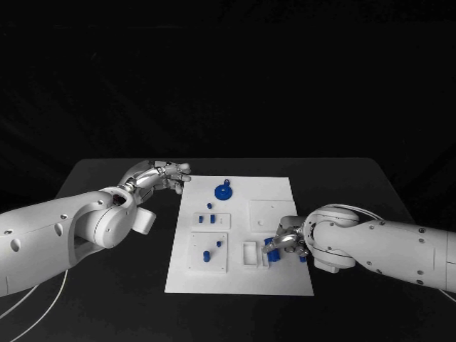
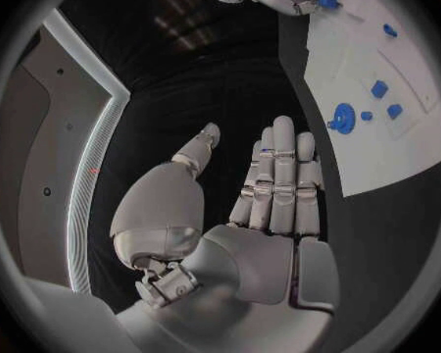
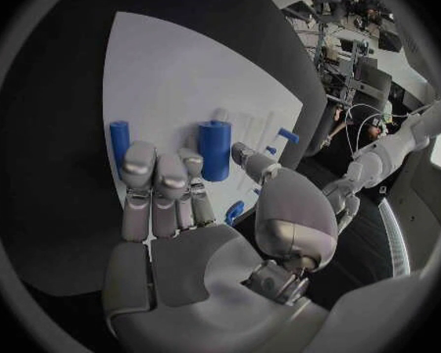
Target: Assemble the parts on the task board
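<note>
Blue peg [image 3: 215,149] beside right hand's [image 3: 172,204] fingertips

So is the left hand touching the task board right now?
Apart. In the left wrist view the left hand hangs open over bare black table, with a dark strip plainly showing between its fingertips and the edge of the task board.

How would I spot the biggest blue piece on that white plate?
Find the white task board mid-table and follow it to its far end, near the left hand. The round blue disc lies there. Unlike the small pegs and blocks nearby, it is wide, flat and circular.
</note>
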You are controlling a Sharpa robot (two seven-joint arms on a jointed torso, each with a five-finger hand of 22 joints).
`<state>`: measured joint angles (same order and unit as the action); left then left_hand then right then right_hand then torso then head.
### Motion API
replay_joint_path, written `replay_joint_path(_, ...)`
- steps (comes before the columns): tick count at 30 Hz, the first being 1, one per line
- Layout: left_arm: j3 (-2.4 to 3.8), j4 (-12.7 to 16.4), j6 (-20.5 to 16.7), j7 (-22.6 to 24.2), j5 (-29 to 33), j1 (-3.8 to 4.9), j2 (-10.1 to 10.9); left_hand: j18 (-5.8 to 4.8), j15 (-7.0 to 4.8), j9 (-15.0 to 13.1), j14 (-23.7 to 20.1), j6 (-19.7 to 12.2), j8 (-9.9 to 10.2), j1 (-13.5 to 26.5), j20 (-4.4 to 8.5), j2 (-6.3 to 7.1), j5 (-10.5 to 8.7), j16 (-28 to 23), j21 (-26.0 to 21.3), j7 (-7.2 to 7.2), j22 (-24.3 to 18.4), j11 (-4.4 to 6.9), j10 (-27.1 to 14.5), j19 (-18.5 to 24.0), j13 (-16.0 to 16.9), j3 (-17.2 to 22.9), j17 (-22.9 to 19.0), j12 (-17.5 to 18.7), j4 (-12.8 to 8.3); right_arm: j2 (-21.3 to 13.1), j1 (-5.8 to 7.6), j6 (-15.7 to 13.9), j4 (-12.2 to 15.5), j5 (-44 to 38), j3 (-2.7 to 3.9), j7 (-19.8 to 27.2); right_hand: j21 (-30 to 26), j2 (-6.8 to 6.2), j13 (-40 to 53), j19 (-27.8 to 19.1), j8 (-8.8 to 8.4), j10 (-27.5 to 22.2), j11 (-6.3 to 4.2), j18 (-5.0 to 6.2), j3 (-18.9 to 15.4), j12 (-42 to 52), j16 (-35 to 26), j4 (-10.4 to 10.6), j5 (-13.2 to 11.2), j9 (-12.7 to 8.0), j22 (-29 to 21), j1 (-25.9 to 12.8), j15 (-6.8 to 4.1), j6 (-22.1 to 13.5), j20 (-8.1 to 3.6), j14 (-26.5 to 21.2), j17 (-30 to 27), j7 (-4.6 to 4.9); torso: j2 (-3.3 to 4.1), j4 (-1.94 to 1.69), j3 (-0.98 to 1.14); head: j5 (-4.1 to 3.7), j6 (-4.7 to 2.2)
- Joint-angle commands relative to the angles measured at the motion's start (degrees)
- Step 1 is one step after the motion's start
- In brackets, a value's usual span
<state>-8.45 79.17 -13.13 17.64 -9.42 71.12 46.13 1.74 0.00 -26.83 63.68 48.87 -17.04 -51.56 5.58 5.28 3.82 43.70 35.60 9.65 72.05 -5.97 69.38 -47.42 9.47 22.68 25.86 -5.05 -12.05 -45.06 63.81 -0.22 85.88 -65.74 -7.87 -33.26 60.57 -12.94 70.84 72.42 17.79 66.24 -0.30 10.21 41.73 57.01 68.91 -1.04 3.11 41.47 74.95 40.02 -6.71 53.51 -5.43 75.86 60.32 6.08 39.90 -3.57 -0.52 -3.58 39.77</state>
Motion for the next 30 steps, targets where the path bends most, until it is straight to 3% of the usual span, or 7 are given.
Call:
replay_joint_path(1,0.04,0.1,0.9,0.6,0.4,0.03,-0.1,0.77,-0.02,0.1,0.4,-0.4,-0.1,0.4,0.09,-0.11,-0.26,-0.4,-0.2,0.02,0.1,-0.11,-0.5,-0.4,0.0,-0.2,0.1,0.2,0.0,0.4,-0.84,0.5,-0.4,-0.1,-0.41,0.4,0.3,0.69,0.1,0.1,-0.42,-0.3,-0.02,4.79,0.0,0.2,0.2,-0.6,-0.3,-7.4,1.0,0.0,0.17,-0.4,-0.47,-0.4,0.0,0.07,0.0,0.03,0.0,0.05,0.05)
replay_joint_path(7,0.04,0.1,1.0,0.4,0.4,0.03,-0.2,0.78,-0.02,0.1,0.4,-0.4,-0.1,0.4,0.09,-0.15,-0.24,-0.4,-0.2,0.03,0.1,-0.12,-0.5,-0.4,0.0,-0.2,0.1,0.2,-0.1,0.6,-1.22,0.1,-0.8,0.8,-0.45,0.5,0.4,1.87,0.2,0.0,-0.33,-0.2,-0.1,4.79,0.4,0.2,0.3,-2.1,-0.3,-7.2,1.0,1.2,0.11,0.1,-0.49,-0.4,0.0,-0.03,-0.01,0.05,0.0,0.18,0.28)
replay_joint_path(14,0.04,0.0,0.7,0.3,0.4,0.03,-0.2,0.8,-0.01,0.2,0.4,-0.4,-0.1,0.3,0.08,-0.33,-0.18,-0.4,-0.3,0.04,0.1,-0.13,-0.5,-0.5,0.0,-0.2,0.2,0.2,-0.2,-0.3,-1.22,-2.2,-0.2,0.8,-0.45,0.9,0.7,5.32,0.2,-0.2,0.2,0.1,-0.45,4.79,1.8,0.2,0.3,-4.1,-0.3,-6.9,1.1,2.4,-0.16,1.8,-0.16,-0.3,-0.1,-0.42,0.0,0.09,0.0,0.22,0.29)
replay_joint_path(21,0.04,-0.1,0.7,0.3,0.4,0.03,-0.1,0.8,-0.01,0.2,0.4,-0.4,-0.1,0.2,0.08,-0.38,-0.16,-0.4,-0.3,0.04,0.1,-0.13,-0.5,-0.5,0.0,-0.2,0.2,0.2,-0.2,-2.0,-1.13,-4.1,2.2,3.1,-0.37,1.6,1.0,6.2,0.1,-0.3,0.26,0.6,-0.71,4.79,2.1,0.0,0.3,-5.1,-0.3,-6.8,1.0,1.2,-0.37,2.8,0.32,-0.3,-0.2,-0.69,-0.01,0.12,0.03,0.31,0.23)
replay_joint_path(30,0.04,-0.1,0.7,0.4,0.4,0.03,-0.1,0.8,0.0,0.2,0.4,-0.4,-0.1,0.2,0.07,-0.42,-0.16,-0.5,-0.3,0.04,0.1,-0.14,-0.5,-0.5,0.0,-0.2,0.2,0.2,-0.2,-2.8,0.94,-5.0,4.7,6.7,0.13,1.8,1.3,6.1,0.0,-0.2,0.16,1.0,-0.85,4.79,1.8,-0.2,0.4,-5.5,-0.3,-6.9,1.0,-0.2,-0.49,3.4,0.52,-0.2,-0.2,-0.84,0.02,0.06,-0.02,0.25,0.3)
